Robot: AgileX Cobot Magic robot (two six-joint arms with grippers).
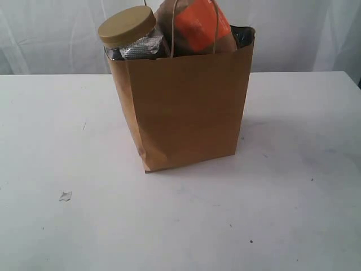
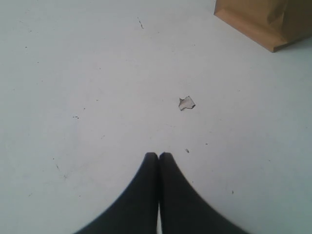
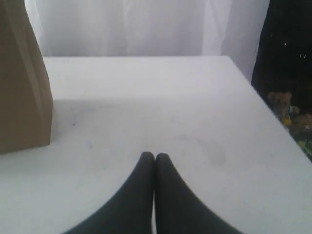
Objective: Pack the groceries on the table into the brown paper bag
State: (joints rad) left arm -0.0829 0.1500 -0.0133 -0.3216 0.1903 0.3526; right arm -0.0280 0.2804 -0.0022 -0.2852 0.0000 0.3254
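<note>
A brown paper bag stands upright near the middle of a white table, with one corner turned toward the camera. Groceries stick out of its open top. On the left side, a jar leans outward, its mustard lid above the rim. Just beneath the lid is something crinkled and silvery-grey; what it is cannot be told. Beside the jar, toward the middle and right, a brown-orange pouch rises above the rim, and a twisted paper handle crosses in front of it. Something dark and shiny shows at the bag's far right corner, too hidden to name. A small pale scrap lies on the table to the front left, well apart from the bag. A white curtain hangs behind.

Neither arm appears in the exterior view. In the left wrist view, the left gripper is clenched, black fingers pressed together, grasping nothing, over bare tabletop near the scrap. In the right wrist view, the right gripper is likewise clenched and empty, over the table beside the bag, apart from it.
</note>
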